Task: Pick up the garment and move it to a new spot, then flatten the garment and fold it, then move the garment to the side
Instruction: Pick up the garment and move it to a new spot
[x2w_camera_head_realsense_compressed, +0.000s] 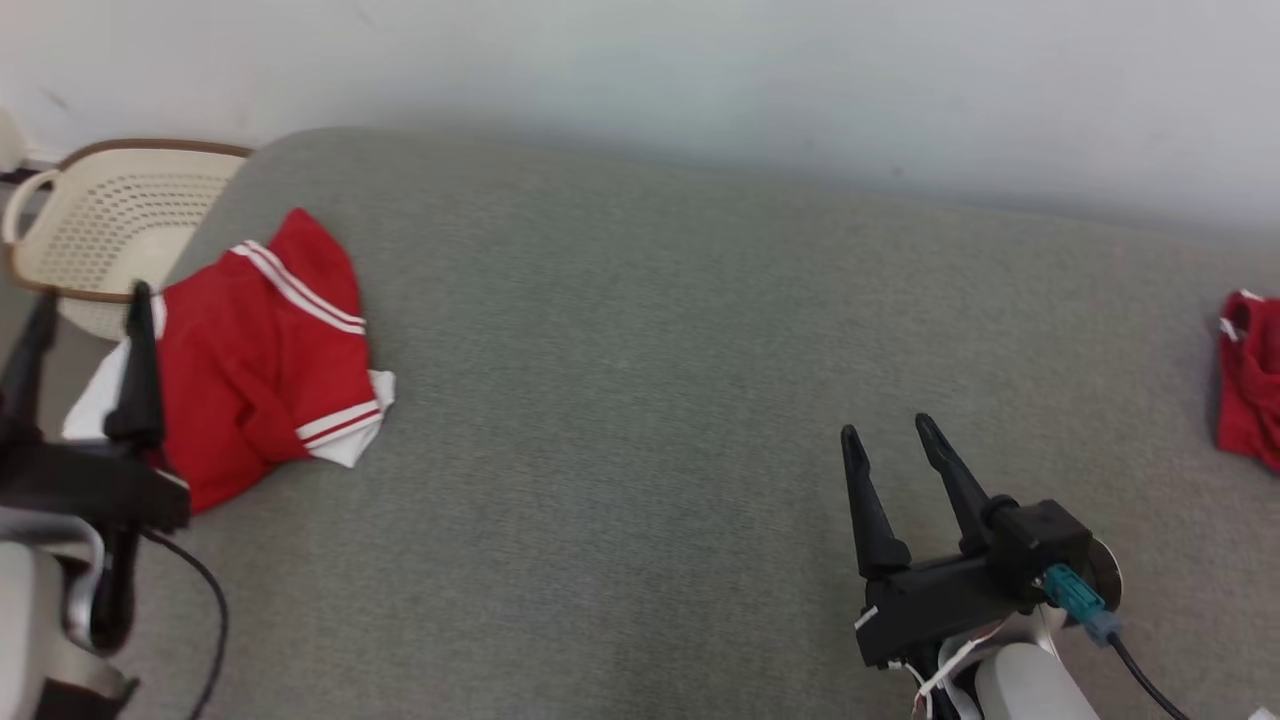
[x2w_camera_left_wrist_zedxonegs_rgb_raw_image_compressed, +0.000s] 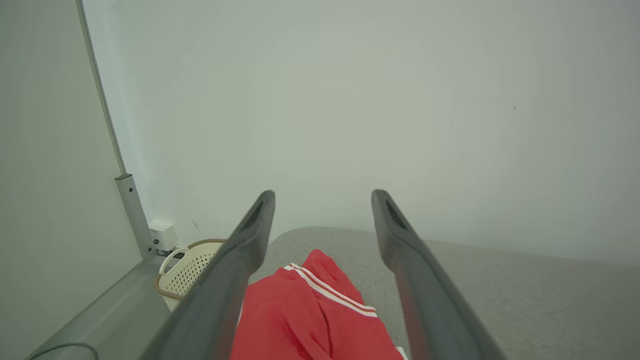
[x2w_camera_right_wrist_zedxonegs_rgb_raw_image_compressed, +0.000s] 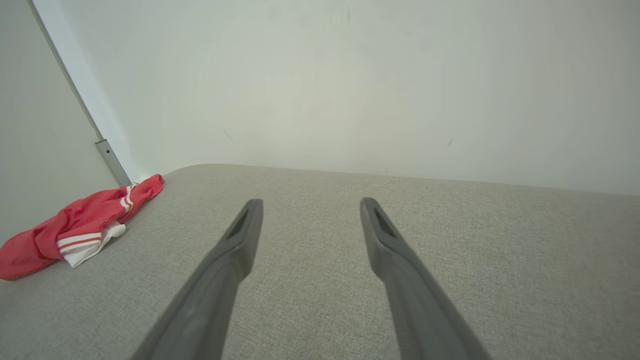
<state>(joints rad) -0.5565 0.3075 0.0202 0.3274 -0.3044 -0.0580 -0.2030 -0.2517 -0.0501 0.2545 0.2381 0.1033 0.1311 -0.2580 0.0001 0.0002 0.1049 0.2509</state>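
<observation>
The red garment (x2w_camera_head_realsense_compressed: 260, 380) is lying rumpled just beside the basket (x2w_camera_head_realsense_compressed: 110, 210), beneath the left gripper (x2w_camera_head_realsense_compressed: 92, 295), whose jaws, like those of the right gripper (x2w_camera_head_realsense_compressed: 886, 428), are gaping empty, so pinching a thick fold is looking wisest.

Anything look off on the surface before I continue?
The red garment lies crumpled at the left edge of the grey surface, beside the basket. Another red cloth sits far right, partly out of frame.

A home-like laundry corner is suggested: a grey upholstered bed (x2w_camera_head_realsense_compressed: 640, 400) set against a bare wall (x2w_camera_head_realsense_compressed: 700, 60), a laundry basket (x2w_camera_head_realsense_compressed: 110, 220) beside it, a red garment (x2w_camera_head_realsense_compressed: 260, 370) laid on it.
</observation>
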